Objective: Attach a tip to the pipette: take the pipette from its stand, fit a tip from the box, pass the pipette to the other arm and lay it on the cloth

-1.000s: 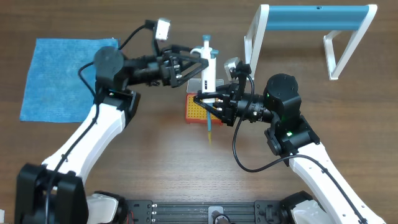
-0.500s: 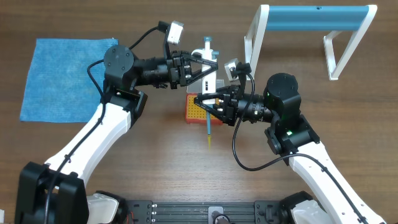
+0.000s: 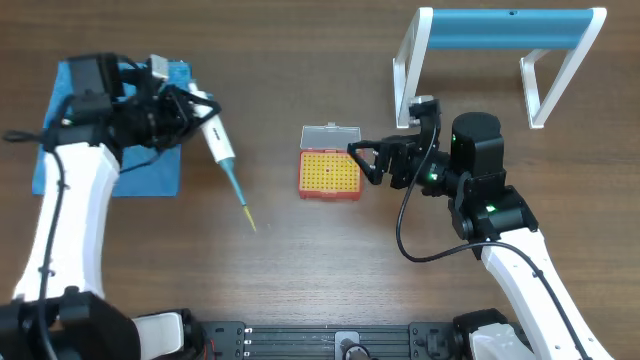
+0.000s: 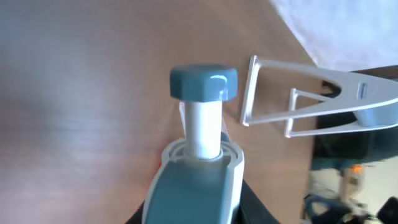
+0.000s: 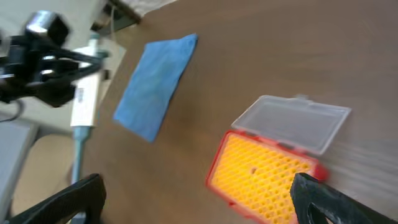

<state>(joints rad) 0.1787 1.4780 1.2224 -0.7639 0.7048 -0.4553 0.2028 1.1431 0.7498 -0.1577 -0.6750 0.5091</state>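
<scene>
The left end effector [image 3: 188,108] is clamped around the white body of the pipette [image 3: 218,140] and holds it slanted in the air at the right edge of the blue cloth [image 3: 150,178]. The plunger end is toward the cloth and the thin end points out over the wooden tabletop [image 3: 300,270]. I judge it is lined up for laying down and not yet resting (a yellowish tip looks fitted at the end, though it is small). The right end effector [image 3: 362,165] hangs just beside the tip box [image 3: 330,176], fingers spread wide with nothing between them, so its share seems done. The box sits mid-tabletop with its clear lid [image 3: 331,135] folded back, exposing a yellow grid; how many tips remain I cannot tell. The stand [image 3: 505,28] is well apart at the back right
</scene>
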